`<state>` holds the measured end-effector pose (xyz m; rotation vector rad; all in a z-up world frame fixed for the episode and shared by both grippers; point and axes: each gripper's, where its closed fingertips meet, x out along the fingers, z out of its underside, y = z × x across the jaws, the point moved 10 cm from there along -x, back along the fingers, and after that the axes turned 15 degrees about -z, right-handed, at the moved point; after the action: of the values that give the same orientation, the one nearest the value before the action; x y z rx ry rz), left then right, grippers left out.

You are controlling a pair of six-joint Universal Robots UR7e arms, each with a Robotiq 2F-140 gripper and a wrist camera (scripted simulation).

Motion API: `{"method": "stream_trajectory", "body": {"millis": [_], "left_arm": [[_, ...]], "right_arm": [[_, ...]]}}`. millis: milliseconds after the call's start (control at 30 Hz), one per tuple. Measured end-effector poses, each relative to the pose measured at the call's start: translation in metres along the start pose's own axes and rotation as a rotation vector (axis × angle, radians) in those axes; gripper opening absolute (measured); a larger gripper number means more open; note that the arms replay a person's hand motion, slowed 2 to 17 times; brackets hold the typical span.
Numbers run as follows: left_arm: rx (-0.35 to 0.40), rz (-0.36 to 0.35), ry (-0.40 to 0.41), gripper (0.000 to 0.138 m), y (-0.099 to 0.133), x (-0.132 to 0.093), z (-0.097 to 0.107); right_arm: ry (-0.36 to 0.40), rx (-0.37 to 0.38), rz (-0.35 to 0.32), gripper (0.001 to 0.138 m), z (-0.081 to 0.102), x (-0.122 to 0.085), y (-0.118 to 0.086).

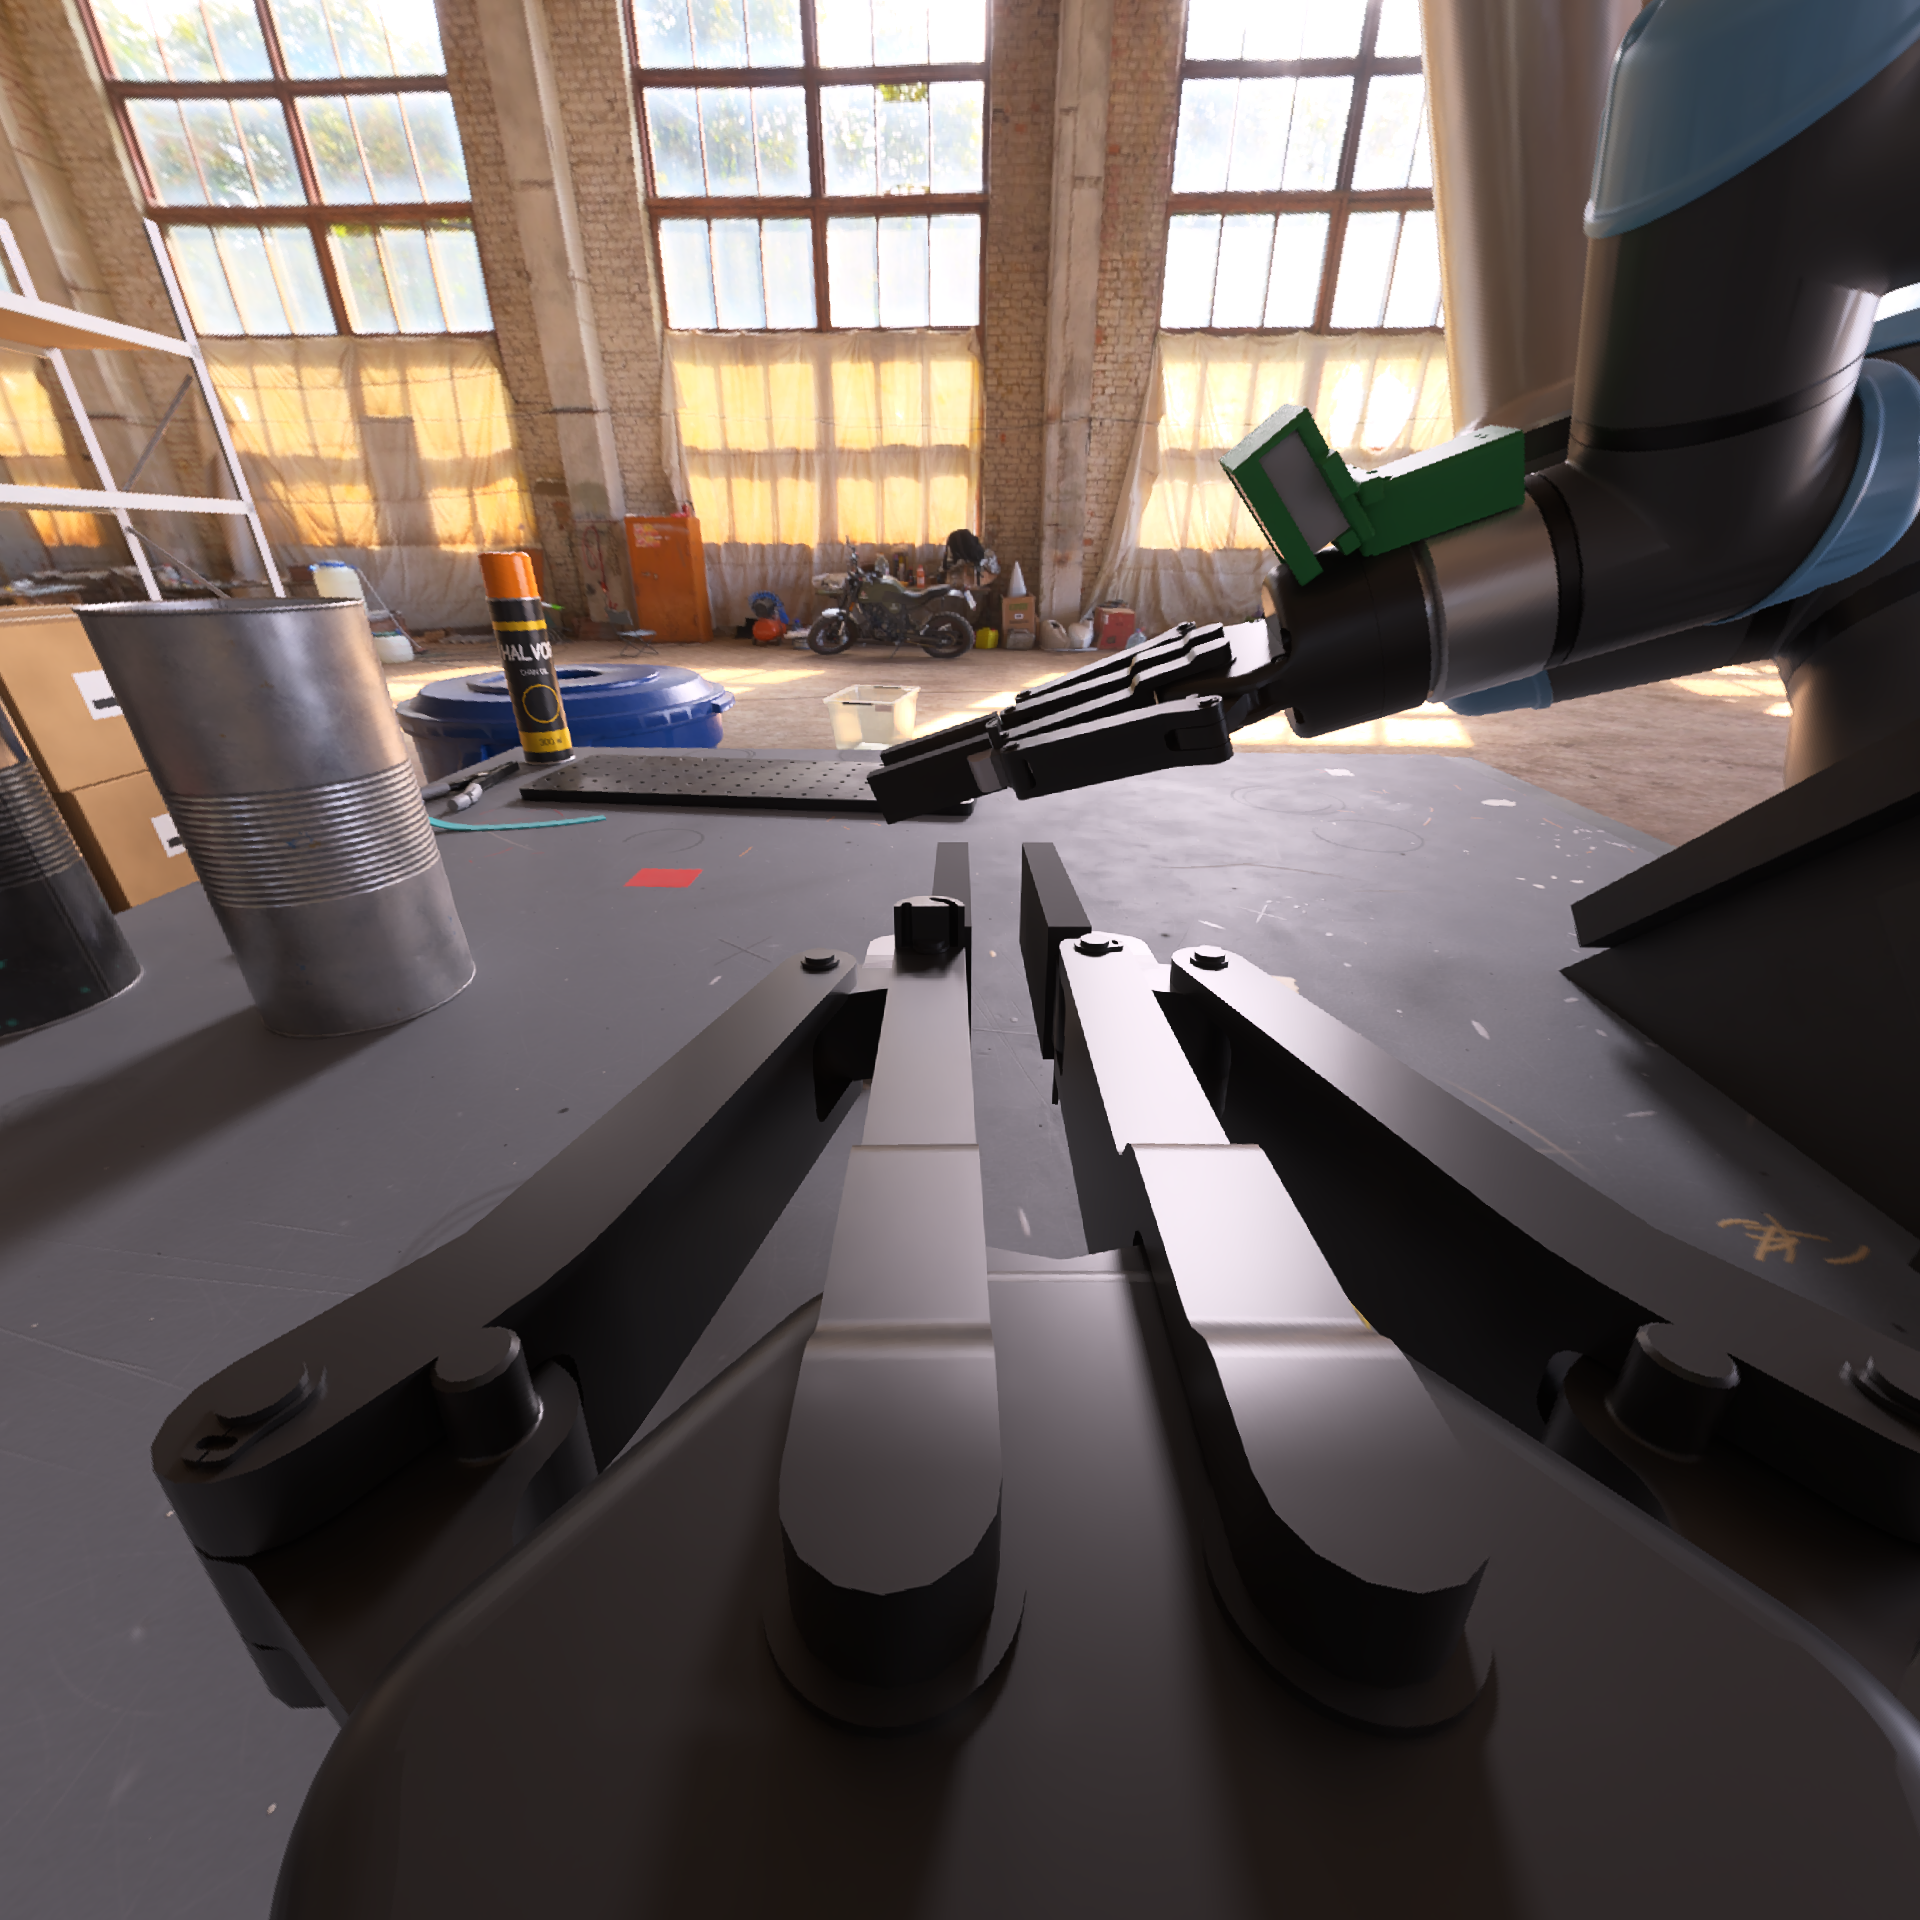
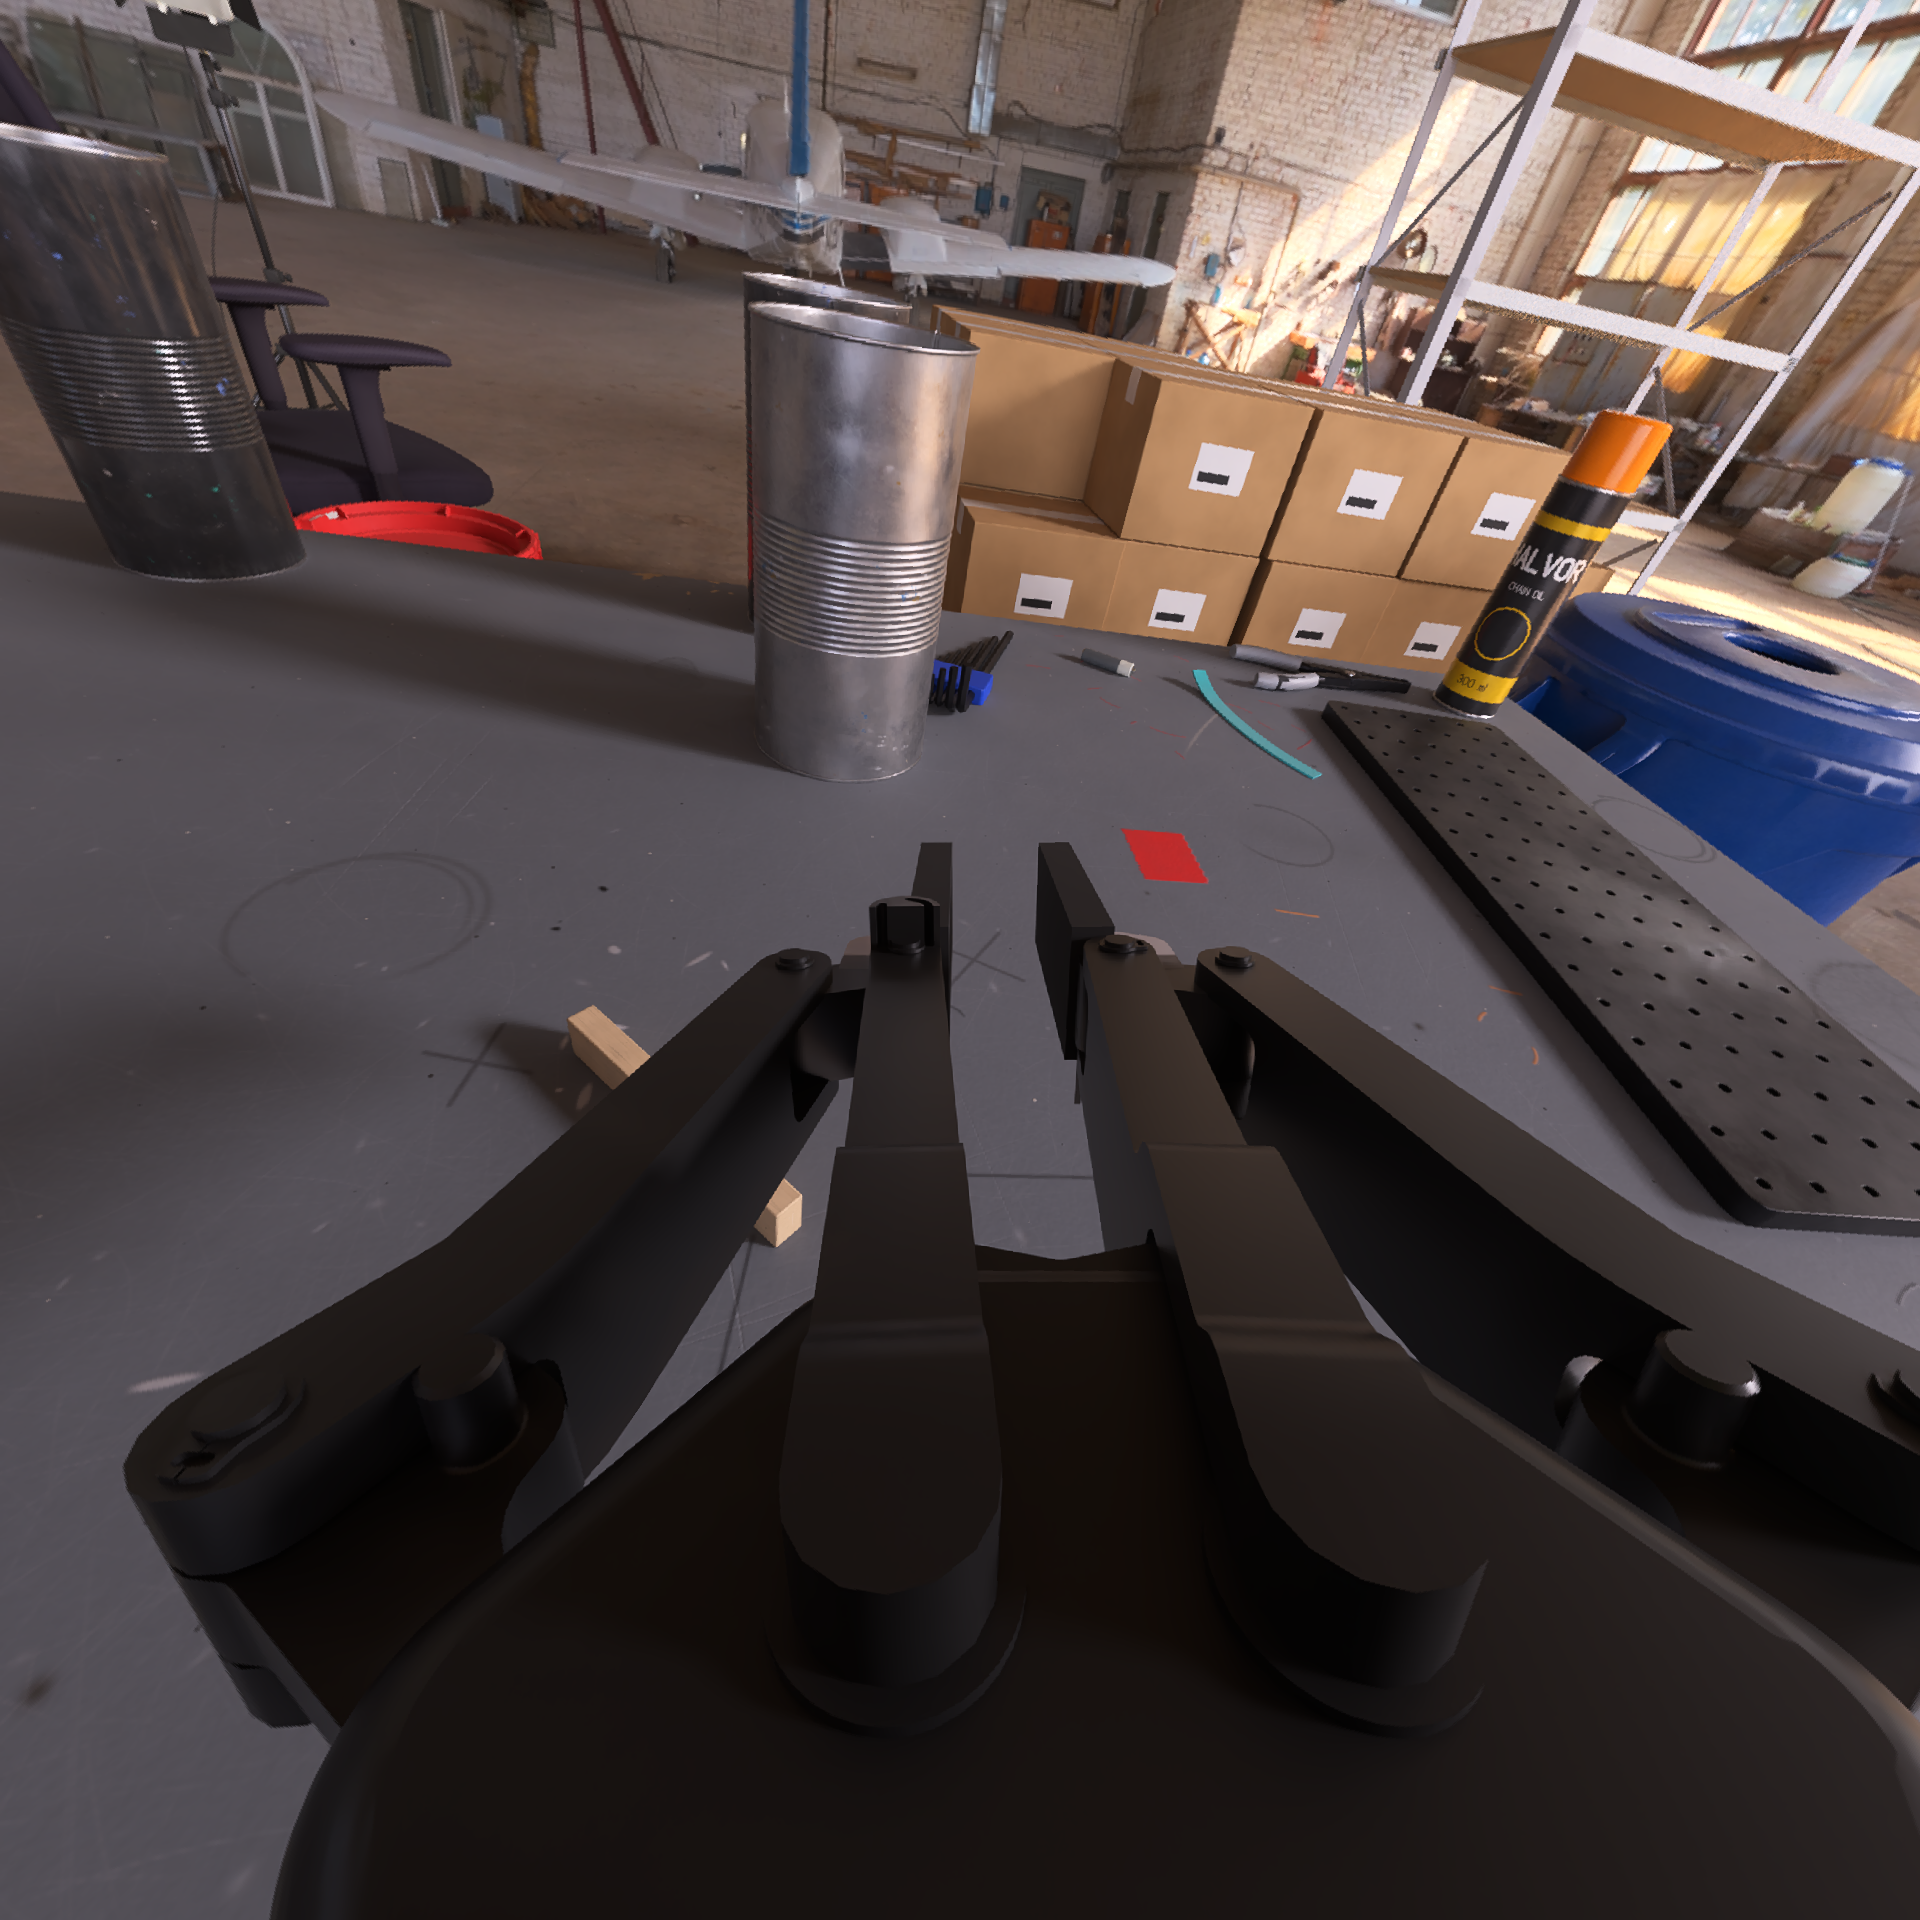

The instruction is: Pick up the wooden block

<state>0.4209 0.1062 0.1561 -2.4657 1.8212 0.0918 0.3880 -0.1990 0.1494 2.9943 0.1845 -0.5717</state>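
Right gripper (image 2: 992,883) hangs low over the grey table (image 2: 416,831), fingers drawn close with a narrow gap between them and nothing held. The block (image 2: 608,1044) lies flat on the table to its left, partly hidden under the gripper's linkage, one pale end poking out each side. So this looks like the approach step, grasp not yet made. Left gripper (image 1: 992,883) is likewise nearly closed and empty, the block out of its sight. Next move, I'd judge: spread the right fingers wider, shift left over the block, line up across its narrow width, then descend. A steel can (image 2: 852,540) stands well beyond.
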Motion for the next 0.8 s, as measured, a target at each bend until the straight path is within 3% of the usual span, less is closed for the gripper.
{"method": "stream_trajectory", "body": {"millis": [300,600,800], "left_arm": [[-0.055,0.124,-0.101,0.014,-0.015,-0.013,0.012],[-0.151,0.298,-0.213,0.027,-0.025,-0.021,0.026],[-0.213,0.369,-0.247,0.031,-0.030,-0.022,0.035]], "right_arm": [[-0.012,-0.041,0.010,0.015,-0.004,0.009,0.007],[-0.024,-0.057,0.045,0.005,-0.007,0.020,0.021],[-0.024,-0.068,0.043,0.005,-0.009,0.029,0.029]]}}
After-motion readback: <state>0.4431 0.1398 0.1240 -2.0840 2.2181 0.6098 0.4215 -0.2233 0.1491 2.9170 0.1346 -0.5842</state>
